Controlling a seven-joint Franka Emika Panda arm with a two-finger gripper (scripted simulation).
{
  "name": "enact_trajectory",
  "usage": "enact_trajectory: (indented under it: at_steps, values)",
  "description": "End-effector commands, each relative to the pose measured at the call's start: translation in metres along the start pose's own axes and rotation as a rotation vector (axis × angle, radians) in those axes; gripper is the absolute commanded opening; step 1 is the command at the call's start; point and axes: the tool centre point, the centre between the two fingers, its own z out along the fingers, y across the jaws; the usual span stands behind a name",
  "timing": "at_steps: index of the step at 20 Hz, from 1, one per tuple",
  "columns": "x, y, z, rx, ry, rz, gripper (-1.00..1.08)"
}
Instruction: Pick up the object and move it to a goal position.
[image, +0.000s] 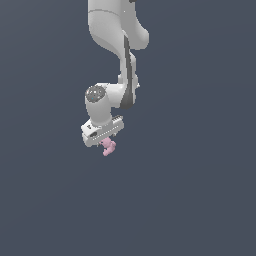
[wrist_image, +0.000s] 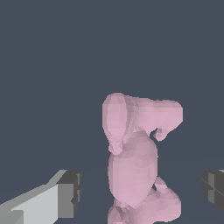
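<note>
The object (image: 109, 147) is a small pale pink lumpy figurine with stubby protrusions, just under the white hand in the exterior view. In the wrist view the object (wrist_image: 133, 162) stands between my two dark fingertips (wrist_image: 70, 192), with a visible gap on each side. My gripper (image: 105, 142) is open and straddles the object without touching it; in the wrist view the gripper (wrist_image: 141, 192) has one finger on each side of the figurine. The exterior view does not show whether the object rests on the floor.
A plain dark grey-blue surface (image: 200, 200) fills both views. The white arm (image: 117, 30) comes down from the top of the exterior view. No goal marker shows.
</note>
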Motion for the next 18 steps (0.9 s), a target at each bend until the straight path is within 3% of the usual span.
enact_trajectory:
  at_steps: [1,9,10,18]
  values:
    - [-0.001,-0.001,0.013,0.001,-0.001,-0.001,1.0]
    - [0.0,0.0,0.032,0.001,-0.001,-0.002,1.0]
    - [0.0,0.0,0.032,0.001,-0.001,-0.002,-1.0]
    - [0.0,0.0,0.032,0.001,-0.001,-0.002,-1.0]
